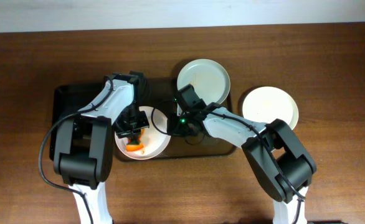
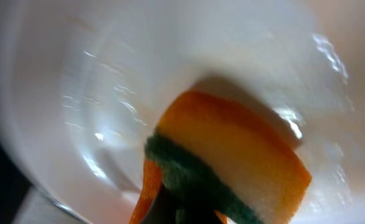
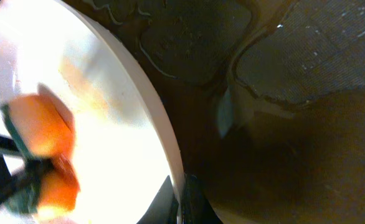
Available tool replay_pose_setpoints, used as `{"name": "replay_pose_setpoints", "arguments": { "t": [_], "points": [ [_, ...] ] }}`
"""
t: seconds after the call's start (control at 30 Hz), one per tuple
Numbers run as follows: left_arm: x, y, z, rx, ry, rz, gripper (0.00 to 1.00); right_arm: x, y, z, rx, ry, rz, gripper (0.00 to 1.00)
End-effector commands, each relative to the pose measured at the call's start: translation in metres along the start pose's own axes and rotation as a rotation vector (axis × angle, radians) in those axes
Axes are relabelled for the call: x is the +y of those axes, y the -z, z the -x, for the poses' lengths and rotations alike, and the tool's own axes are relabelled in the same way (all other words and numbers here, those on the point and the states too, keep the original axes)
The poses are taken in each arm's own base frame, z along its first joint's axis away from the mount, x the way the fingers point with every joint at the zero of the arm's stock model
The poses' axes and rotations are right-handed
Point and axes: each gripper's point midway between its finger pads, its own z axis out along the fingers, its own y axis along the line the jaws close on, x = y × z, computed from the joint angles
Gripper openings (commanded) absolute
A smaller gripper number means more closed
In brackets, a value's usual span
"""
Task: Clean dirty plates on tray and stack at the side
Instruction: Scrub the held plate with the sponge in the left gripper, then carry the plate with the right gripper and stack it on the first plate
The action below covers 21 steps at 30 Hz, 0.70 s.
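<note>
One dirty plate (image 1: 156, 144) sits tilted at the left end of the brown-olive tray (image 1: 215, 149). My left gripper (image 1: 132, 132) is shut on an orange sponge with a green scrub side (image 1: 134, 147) and presses it on the plate's face. In the left wrist view the sponge (image 2: 232, 155) fills the middle of the white plate (image 2: 108, 74). My right gripper (image 1: 173, 122) is shut on this plate's right rim; in the right wrist view its fingers (image 3: 182, 199) pinch the plate's edge (image 3: 114, 124), which shows a faint orange smear. A second plate (image 1: 202, 81) lies at the tray's far end. A third plate (image 1: 270, 107) lies on the table to the right.
A black rectangular tray (image 1: 67, 102) lies left of the brown tray, under my left arm. The tray floor (image 3: 294, 137) shows wet patches. The brown wooden table (image 1: 332, 62) surrounds it all.
</note>
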Motion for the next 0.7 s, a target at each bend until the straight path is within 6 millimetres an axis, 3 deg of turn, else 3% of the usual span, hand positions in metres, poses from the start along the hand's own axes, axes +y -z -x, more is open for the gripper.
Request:
{"name": "replay_pose_setpoints", "arguments": {
  "t": [0.0,0.1,0.2,0.33,0.4,0.5,0.57,0.63,0.67],
  "points": [
    [0.036,-0.033,0.038,-0.145,0.123,0.209,0.0,-0.028,-0.01,-0.003,0.008,-0.042,-0.076,0.04],
    [0.027,-0.026,0.051,-0.187,0.103,0.177,0.0,-0.028,-0.01,-0.004,0.008,-0.042,-0.076,0.04],
    [-0.001,-0.004,0.07,-0.225,-0.061,0.062,0.0,-0.028,-0.01,-0.004,0.008,-0.042,-0.076,0.04],
    [-0.072,0.065,0.09,-0.306,-0.371,-0.293,0.0,-0.028,-0.01,-0.004,0.008,-0.042,-0.076,0.04],
    [-0.095,0.124,0.097,-0.387,-0.453,-0.43,0.0,-0.028,-0.01,-0.004,0.009,-0.039,-0.076,0.04],
    [-0.088,0.159,0.104,-0.441,-0.442,-0.434,0.0,-0.027,-0.01,-0.003,0.006,-0.018,-0.074,0.04],
    [-0.079,0.166,0.108,-0.456,-0.424,-0.422,0.0,-0.028,-0.01,0.003,-0.021,-0.007,-0.082,0.05],
    [-0.071,0.163,0.109,-0.438,-0.408,-0.408,0.0,-0.025,-0.01,0.007,-0.035,0.021,-0.07,0.15],
    [-0.065,0.16,0.109,-0.431,-0.399,-0.386,0.0,-0.025,-0.01,0.007,-0.036,0.022,-0.069,0.27]
  ]
}}
